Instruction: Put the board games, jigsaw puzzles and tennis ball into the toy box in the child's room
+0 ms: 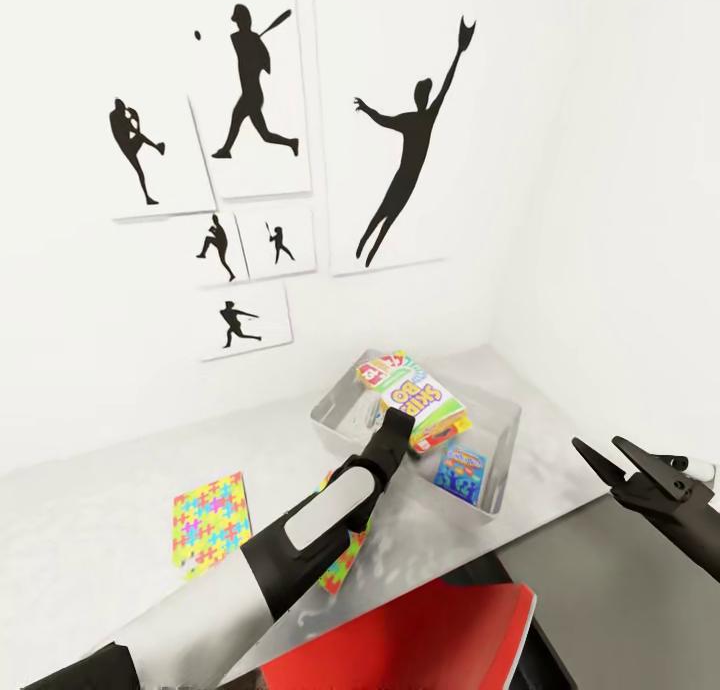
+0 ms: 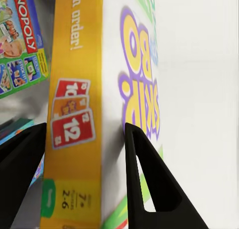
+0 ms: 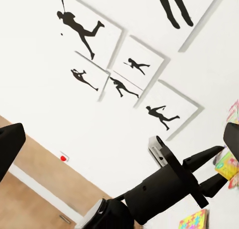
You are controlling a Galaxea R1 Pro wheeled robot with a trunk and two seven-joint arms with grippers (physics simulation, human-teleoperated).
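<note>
The left pincer (image 1: 398, 422) reaches into the toy box (image 1: 340, 402) near the far right corner of the worktop (image 1: 90, 530); it is pinching the yellow Skip-Bo board game (image 2: 94, 89), one finger (image 2: 149, 179) on each flat side, and the game stands on its edge; a green Monopoly game (image 2: 22, 40) lies just beside it in the tub; a small blue game (image 1: 460, 470) leans by the tub's near wall; one jigsaw puzzle (image 1: 210, 523) lies flat on the worktop toward its front edge; another puzzle (image 1: 345, 560) peeks out under the left arm; the right pincer (image 1: 612, 462) hangs spread apart past the worktop's right end, holding nothing; baseball pictures (image 1: 250, 100) hang on the wall.
</note>
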